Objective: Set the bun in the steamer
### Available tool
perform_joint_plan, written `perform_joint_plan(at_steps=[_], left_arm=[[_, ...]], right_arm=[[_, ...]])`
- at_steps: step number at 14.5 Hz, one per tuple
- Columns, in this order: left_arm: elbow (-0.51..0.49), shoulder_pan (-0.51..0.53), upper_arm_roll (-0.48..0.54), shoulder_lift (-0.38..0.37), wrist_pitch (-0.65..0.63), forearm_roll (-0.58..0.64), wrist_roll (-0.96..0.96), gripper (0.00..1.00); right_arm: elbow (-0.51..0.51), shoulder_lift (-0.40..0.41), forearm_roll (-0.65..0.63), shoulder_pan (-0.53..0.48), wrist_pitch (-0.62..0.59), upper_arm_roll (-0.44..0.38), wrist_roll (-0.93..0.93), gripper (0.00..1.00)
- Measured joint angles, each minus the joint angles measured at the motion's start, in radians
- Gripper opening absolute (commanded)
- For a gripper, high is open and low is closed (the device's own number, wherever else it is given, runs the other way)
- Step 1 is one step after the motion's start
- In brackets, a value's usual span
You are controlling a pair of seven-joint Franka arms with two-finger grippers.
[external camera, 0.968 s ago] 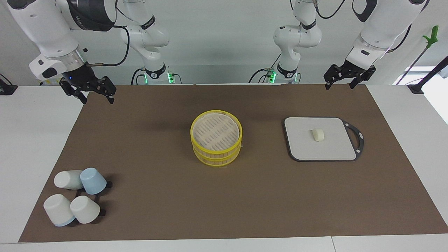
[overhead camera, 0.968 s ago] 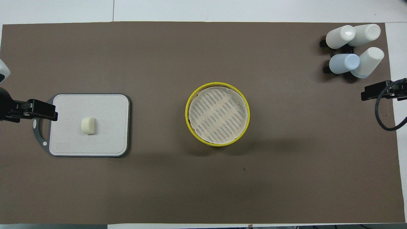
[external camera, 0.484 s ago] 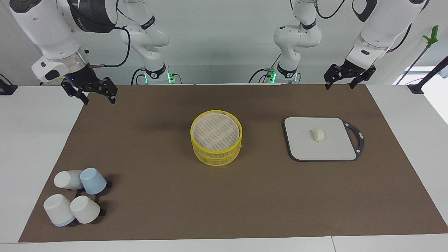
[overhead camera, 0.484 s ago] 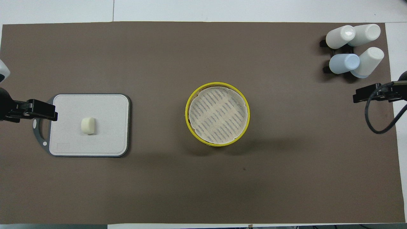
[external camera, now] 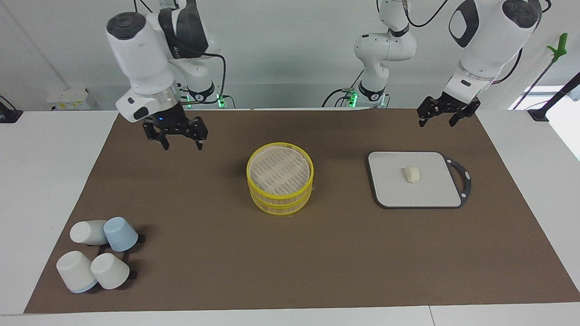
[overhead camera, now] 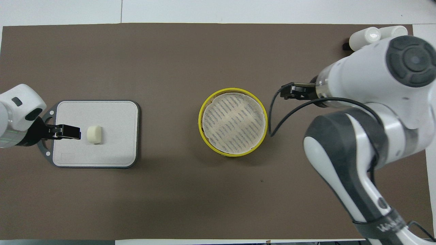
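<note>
The bun (external camera: 412,174) lies on a grey board (external camera: 417,194) toward the left arm's end of the table; it also shows in the overhead view (overhead camera: 94,134). The steamer (external camera: 280,177) stands at the middle of the brown mat with its top tier empty (overhead camera: 233,121). My left gripper (external camera: 437,118) (overhead camera: 68,132) is open and empty, raised over the handle end of the board (overhead camera: 112,115), short of the bun. My right gripper (external camera: 181,142) is open and empty, raised over the mat beside the steamer on the right arm's side (overhead camera: 292,92).
Several white and pale blue cups (external camera: 97,253) lie on a black rack at the right arm's end, farther from the robots than the steamer. In the overhead view the right arm (overhead camera: 374,119) covers most of them.
My right arm has swung in from the mat's edge to beside the steamer. My left gripper has moved a little toward the bun. Bun, steamer and board have not moved.
</note>
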Motion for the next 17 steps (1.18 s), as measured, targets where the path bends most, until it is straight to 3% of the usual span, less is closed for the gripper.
perform_joint_plan(at_steps=[4, 6, 10, 14, 17], left_arm=[[-0.220, 0.000, -0.001, 0.034, 0.286, 0.000, 0.005, 1.00], [-0.268, 0.000, -0.001, 0.078, 0.387, 0.000, 0.005, 1.00], [-0.273, 0.000, -0.001, 0.162, 0.489, 0.000, 0.006, 1.00], [-0.273, 0.003, -0.001, 0.183, 0.519, 0.000, 0.045, 1.00], [-0.273, 0.009, -0.001, 0.189, 0.526, 0.000, 0.065, 0.80]], right_arm=[[0.149, 0.163, -0.002, 0.207, 0.011, -0.001, 0.285, 0.99], [0.199, 0.226, -0.005, 0.280, 0.011, -0.003, 0.329, 0.99], [0.285, 0.333, -0.039, 0.360, 0.010, -0.006, 0.351, 0.99], [0.297, 0.347, -0.039, 0.369, 0.004, -0.005, 0.351, 0.99], [0.293, 0.353, -0.039, 0.386, 0.005, -0.005, 0.352, 0.99]])
